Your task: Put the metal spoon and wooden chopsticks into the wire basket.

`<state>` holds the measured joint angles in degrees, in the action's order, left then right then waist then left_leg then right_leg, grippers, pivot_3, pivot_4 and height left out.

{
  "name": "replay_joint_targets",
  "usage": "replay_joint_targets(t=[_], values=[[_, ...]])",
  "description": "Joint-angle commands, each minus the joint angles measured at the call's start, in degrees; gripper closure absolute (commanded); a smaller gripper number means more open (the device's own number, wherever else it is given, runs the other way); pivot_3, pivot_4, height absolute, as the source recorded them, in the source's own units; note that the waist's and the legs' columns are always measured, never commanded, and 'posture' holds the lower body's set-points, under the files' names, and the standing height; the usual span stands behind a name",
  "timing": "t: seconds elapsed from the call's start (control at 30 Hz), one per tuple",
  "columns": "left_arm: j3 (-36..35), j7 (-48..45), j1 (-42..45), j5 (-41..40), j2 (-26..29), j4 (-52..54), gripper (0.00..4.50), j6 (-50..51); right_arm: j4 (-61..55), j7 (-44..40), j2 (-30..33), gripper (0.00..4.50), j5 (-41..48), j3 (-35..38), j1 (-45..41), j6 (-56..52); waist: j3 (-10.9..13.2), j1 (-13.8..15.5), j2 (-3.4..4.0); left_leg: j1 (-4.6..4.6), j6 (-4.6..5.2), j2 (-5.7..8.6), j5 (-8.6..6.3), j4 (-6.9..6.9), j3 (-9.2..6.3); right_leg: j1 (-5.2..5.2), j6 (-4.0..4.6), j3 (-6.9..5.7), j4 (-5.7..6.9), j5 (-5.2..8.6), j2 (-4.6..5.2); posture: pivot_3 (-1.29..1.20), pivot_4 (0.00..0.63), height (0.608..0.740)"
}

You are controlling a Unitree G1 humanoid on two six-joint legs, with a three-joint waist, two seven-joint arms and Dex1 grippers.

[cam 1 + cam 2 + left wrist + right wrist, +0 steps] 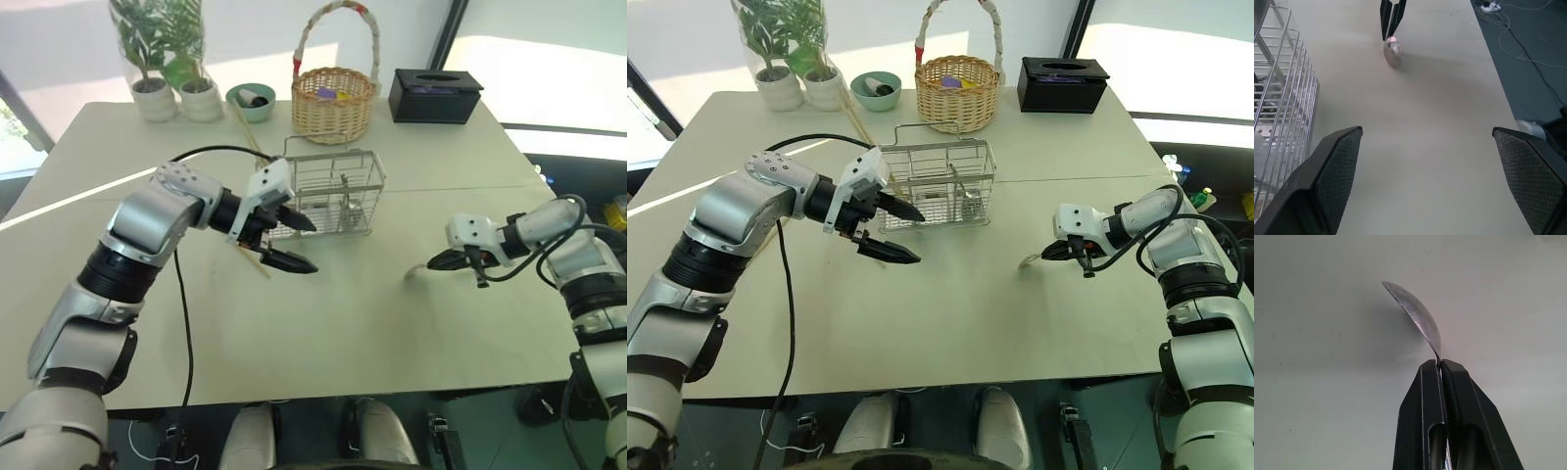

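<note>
Shiny steel, light, stiff and slick: the metal spoon (1418,318) is held just above the pale worktop (323,323) at right of centre, right tool (1441,364) clamped on its thin neck just behind the bowl, probably the best hold. Left tool (292,242) gapes beside the wire basket (333,191).

The metal spoon (1418,318) is shiny silver, the wire basket (331,193) silver grid. The table (333,323) is plain beige; the far tissue box (434,95) black.
</note>
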<state>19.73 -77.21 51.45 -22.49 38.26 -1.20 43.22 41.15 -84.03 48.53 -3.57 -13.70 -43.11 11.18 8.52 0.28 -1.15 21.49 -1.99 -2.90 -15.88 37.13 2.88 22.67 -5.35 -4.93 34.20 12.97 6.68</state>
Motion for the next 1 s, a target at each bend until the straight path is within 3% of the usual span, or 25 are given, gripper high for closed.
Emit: replay_joint_targets(t=[0.03,0.27,0.47,0.6,0.7,1.0], values=[[-3.2,0.67,1.08,0.09,0.75,0.22,0.0,-1.51,-4.75,-0.03,1.92,4.42,3.3,4.01,-0.76,-1.43,0.03,0.0,0.04,0.0,0.0,0.0,0.0,0.0,0.0,0.0,0.0,0.0,0.0,0.0,0.0,0.0,0.15,0.717],[-10.67,3.58,1.03,-2.34,2.06,0.27,0.0,-0.45,-19.95,2.3,3.74,4.42,14.74,13.91,0.28,-20.43,0.07,0.08,0.09,0.0,0.0,-0.01,0.0,-0.01,-0.04,0.01,0.0,0.0,0.01,0.0,0.0,0.0,0.15,0.717],[-11.71,3.85,2.13,-2.39,2.34,-1.2,0.0,-0.82,-26.15,3.52,5.44,4.42,14.23,14.09,5.43,-20.07,0.04,0.45,0.04,0.01,0.01,0.01,-0.01,0.01,-0.04,-0.05,0.01,-0.01,-0.04,0.01,0.01,0.0,0.15,0.717],[-9.89,2.76,2.94,-1.06,1.94,-2.87,0.0,-2.82,-21.05,8.01,3.2,4.42,8.5,9.91,3.12,-16.86,0.04,0.23,0.04,0.0,0.01,0.02,-0.01,0.03,-0.01,-0.02,0.01,0.0,-0.03,0.01,0.02,0.0,0.15,0.717],[-9.05,2.5,3.51,-0.64,1.3,-3.71,0.0,-3.46,-15.51,11.34,1.47,3.61,4.31,7.19,0.79,-12.2,0.04,-0.03,0.04,0.0,0.01,0.01,-0.01,0.0,-0.01,0.0,-0.01,0.0,0.0,0.01,0.01,0.0,0.15,0.717],[-5.94,-0.68,3.28,1.82,1.52,-2.99,0.0,-6.57,3.62,15.77,-3.44,3.61,-3.64,1.55,-9.13,-4.91,0.06,-0.46,0.05,0.03,0.0,0.01,0.0,-0.02,0.01,0.03,-0.03,0.01,0.01,0.01,0.0,0.0,0.15,0.717]])
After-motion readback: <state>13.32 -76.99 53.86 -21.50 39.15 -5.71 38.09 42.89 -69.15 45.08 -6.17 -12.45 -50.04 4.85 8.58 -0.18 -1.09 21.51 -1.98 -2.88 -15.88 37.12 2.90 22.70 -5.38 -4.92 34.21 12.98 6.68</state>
